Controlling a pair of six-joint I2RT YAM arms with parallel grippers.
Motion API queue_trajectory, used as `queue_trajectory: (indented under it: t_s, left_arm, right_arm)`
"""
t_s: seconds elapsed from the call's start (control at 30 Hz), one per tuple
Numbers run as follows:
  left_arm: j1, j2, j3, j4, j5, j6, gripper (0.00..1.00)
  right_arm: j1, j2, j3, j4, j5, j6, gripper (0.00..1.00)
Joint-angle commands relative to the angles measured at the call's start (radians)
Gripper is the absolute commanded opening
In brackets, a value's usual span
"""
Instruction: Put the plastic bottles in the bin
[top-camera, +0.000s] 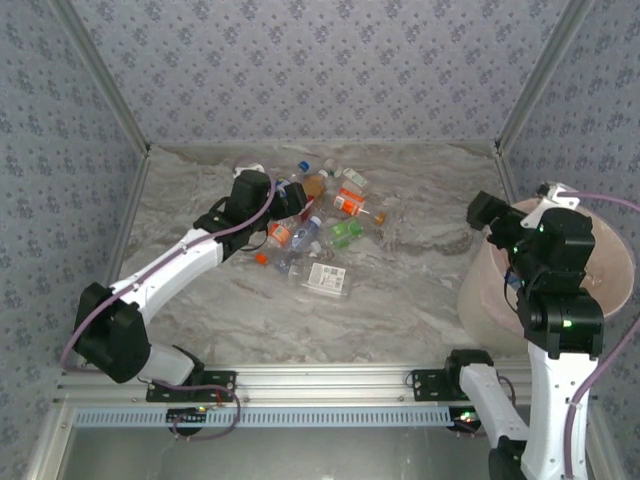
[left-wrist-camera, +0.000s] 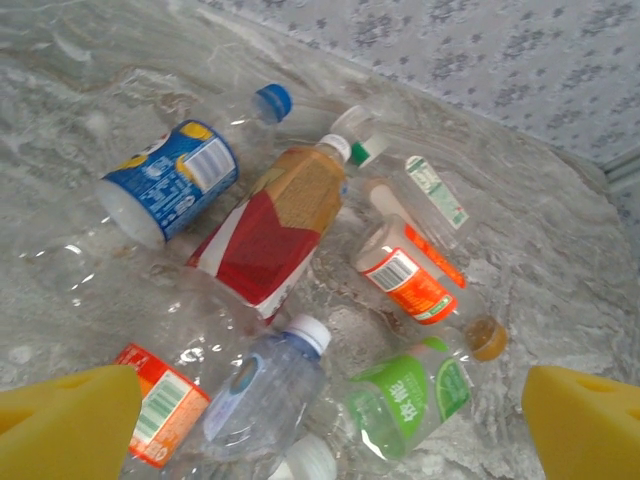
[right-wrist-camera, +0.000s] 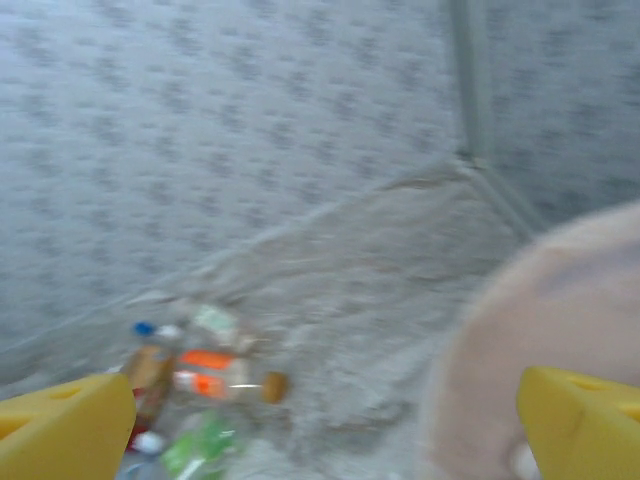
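Several plastic bottles (top-camera: 320, 225) lie in a loose pile on the marble table, left of centre. My left gripper (top-camera: 292, 200) hovers open just over the pile's left side. In the left wrist view, the open left gripper (left-wrist-camera: 325, 435) has a clear white-capped bottle (left-wrist-camera: 265, 395) and a green-labelled bottle (left-wrist-camera: 415, 395) below it, with a red-and-tan bottle (left-wrist-camera: 270, 225), a blue-labelled bottle (left-wrist-camera: 170, 180) and an orange-labelled bottle (left-wrist-camera: 410, 280) beyond. The bin (top-camera: 485, 295) stands at the right. My right gripper (top-camera: 486, 212) is open and empty beside the bin's left rim. The blurred right wrist view shows the gripper (right-wrist-camera: 320, 430), the bin (right-wrist-camera: 560, 330) and the bottles (right-wrist-camera: 200, 380).
A flattened bottle with a white label (top-camera: 328, 278) lies at the pile's near edge. Patterned walls (top-camera: 320, 70) close the table on three sides. A metal rail (top-camera: 330, 385) runs along the near edge. Bare marble (top-camera: 400, 300) stretches between pile and bin.
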Motion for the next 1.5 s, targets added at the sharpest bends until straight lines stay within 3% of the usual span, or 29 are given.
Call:
queue_trajectory:
  t_s: [0.0, 0.17, 0.4, 0.53, 0.67, 1.0, 1.47]
  left_arm:
    - [0.016, -0.023, -0.02, -0.05, -0.041, -0.058, 0.98]
    - [0.042, -0.038, -0.041, -0.085, -0.068, -0.101, 0.98]
    - [0.093, -0.078, -0.075, -0.179, -0.126, -0.188, 0.98]
    - [0.126, -0.114, -0.122, -0.18, -0.125, -0.234, 0.98]
    - [0.145, -0.145, -0.157, -0.169, -0.128, -0.259, 0.98]
    - [0.155, -0.17, -0.183, -0.188, -0.132, -0.262, 0.98]
    - [0.158, -0.167, -0.192, -0.192, -0.121, -0.259, 0.98]
  right_arm:
    - [0.089, 0.046, -0.022, 0.154, -0.212, 0.026, 1.0]
    - [0.332, 0.144, -0.054, 0.255, -0.16, -0.059, 1.0]
    - [0.621, 0.343, -0.069, 0.24, -0.016, -0.311, 1.0]
    - [0.739, 0.48, -0.092, 0.234, 0.029, -0.444, 1.0]
    - [0.821, 0.635, -0.092, 0.221, -0.028, -0.577, 1.0]
    - [0.867, 0.901, -0.027, 0.102, -0.058, -0.698, 1.0]
    - [0.873, 1.087, 0.102, -0.085, -0.063, -0.776, 1.0]
